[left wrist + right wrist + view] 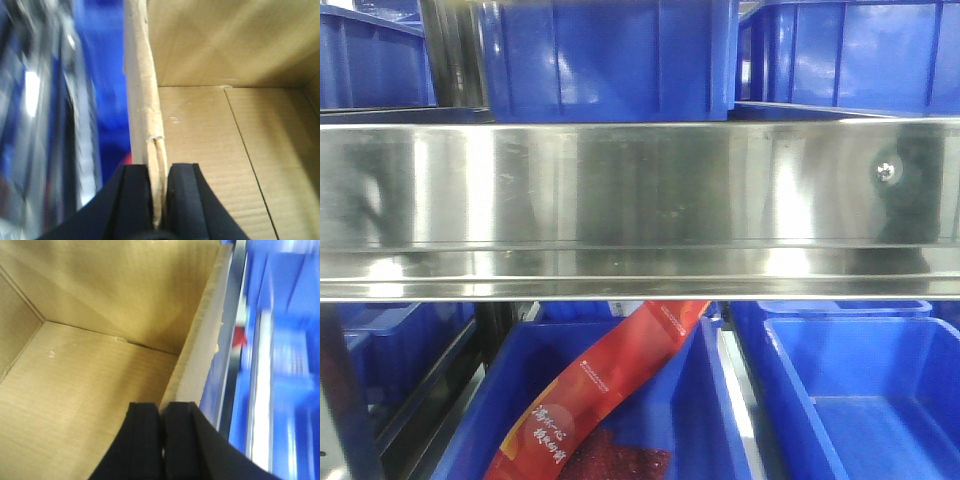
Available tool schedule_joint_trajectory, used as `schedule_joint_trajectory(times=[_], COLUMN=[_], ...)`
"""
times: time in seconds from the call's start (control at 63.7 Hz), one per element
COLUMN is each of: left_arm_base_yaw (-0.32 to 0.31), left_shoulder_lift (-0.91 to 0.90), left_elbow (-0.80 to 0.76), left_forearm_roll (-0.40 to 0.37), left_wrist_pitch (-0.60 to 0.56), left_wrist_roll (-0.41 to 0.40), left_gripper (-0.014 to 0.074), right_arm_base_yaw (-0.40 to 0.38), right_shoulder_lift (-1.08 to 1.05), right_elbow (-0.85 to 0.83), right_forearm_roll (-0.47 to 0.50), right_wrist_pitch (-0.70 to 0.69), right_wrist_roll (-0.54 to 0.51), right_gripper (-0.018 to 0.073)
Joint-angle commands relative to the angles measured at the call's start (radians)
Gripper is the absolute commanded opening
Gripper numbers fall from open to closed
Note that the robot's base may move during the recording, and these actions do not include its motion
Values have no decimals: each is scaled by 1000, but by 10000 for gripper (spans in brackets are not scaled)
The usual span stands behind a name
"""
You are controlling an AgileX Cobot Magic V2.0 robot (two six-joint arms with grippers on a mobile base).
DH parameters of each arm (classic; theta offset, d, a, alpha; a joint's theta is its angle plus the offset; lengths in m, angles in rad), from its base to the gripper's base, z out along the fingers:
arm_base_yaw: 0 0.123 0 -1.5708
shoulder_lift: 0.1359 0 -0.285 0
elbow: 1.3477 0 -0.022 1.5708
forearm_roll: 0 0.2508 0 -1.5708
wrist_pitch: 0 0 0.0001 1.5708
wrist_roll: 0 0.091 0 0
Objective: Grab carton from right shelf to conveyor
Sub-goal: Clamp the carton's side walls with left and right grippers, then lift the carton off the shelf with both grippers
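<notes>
Pinching the carton (225, 140) by its upright side walls, both grippers are closed down to the thickness of the cardboard. The left gripper (159, 172) has its black fingers (135, 195) on either side of the left wall, one inside and one outside, with the wall's frayed top edge running up between them. The right gripper (163, 412) clasps the right wall the same way.

Both wrist views look down into the open carton — corrugated floor and far wall. Blurred blue bins (280, 365) and shiny metal lie just outside each wall. What the carton rests on cannot be told.

In the front view, the right shelf (620, 200) shows its steel rail from left edge to right edge, with a small screw (886, 171) near the right end. Blue bins sit above and below, and one lower bin holds a red printed packet (620, 375).
</notes>
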Motion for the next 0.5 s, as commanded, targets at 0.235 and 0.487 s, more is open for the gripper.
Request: schedule_joint_trajectory(times=[0.235, 0.487], left_arm_base_yaw=[-33, -33], left_shoulder_lift=[-70, -70], left_elbow=[152, 156], left_forearm_roll=[28, 33], left_wrist_pitch=[-19, -19], left_wrist_roll=[-36, -36], left_gripper=[-17, -16], right_arm_base_yaw=[-5, -5], right_shoulder_lift=[30, 41], right_elbow=[44, 44], right_forearm_roll=[-28, -28], right_wrist_pitch=[-65, -69], right_wrist_roll=[-27, -27], right_gripper=[-66, -67])
